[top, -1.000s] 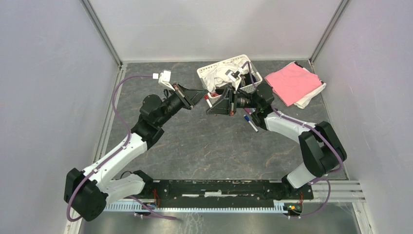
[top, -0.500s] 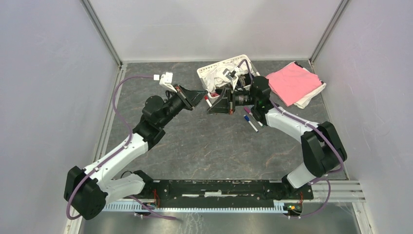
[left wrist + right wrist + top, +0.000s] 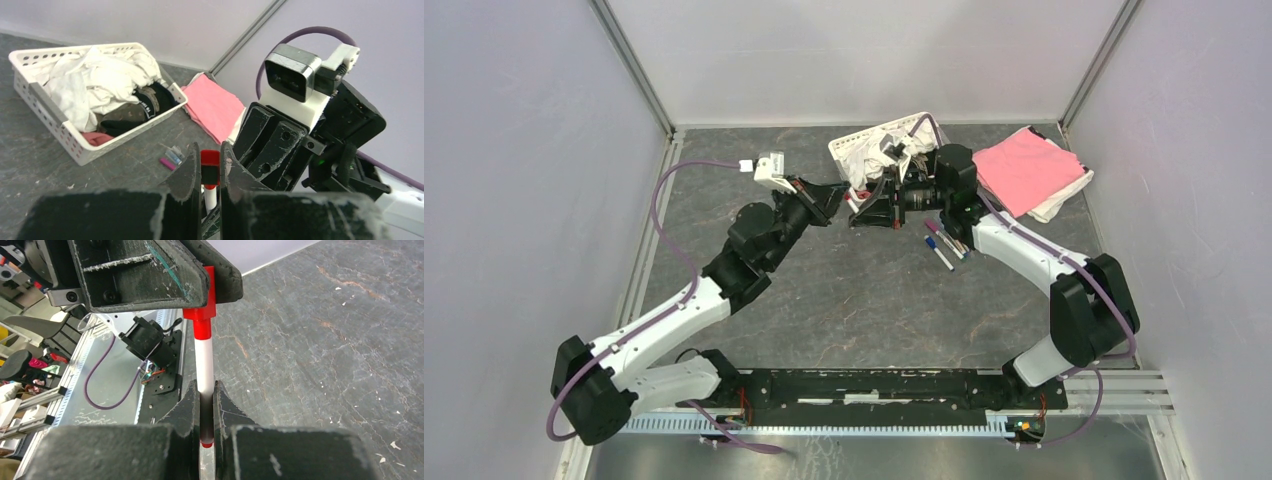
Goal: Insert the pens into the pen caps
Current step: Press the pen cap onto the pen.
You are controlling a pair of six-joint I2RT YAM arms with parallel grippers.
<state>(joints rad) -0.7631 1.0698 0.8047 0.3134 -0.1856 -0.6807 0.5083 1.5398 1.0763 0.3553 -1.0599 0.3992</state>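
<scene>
your left gripper (image 3: 210, 156) is closed tightly on the red cap (image 3: 201, 315); the jaws leave only the width of the cap between them; your right gripper (image 3: 205, 390) is closed also, pinching the red pen (image 3: 204, 360) on the lower part of its white barrel. both grippers meet in the air above the table (image 3: 844, 290), a little to the near-left of the white basket (image 3: 848, 150); pen and cap stand in one straight line between them.

in the right wrist view the red cap sits already over the tip of the pen and no gap shows between the cap and the barrel; so i judge this first joining to be almost done or done. whether the cap is pressed fully home, you cannot tell from these views.

what is left looks like the bigger part; a small group of other pens (image 3: 944, 243) lies on the table to the near-right of the grippers, untouched; from above they are too small to tell whether any of them has a cap. in the left wrist view a short magenta cap (image 3: 165, 163) shows on the end of one of them, so at least that one is already fitted; after this pen you need to put it down and take the next pair.
</scene>
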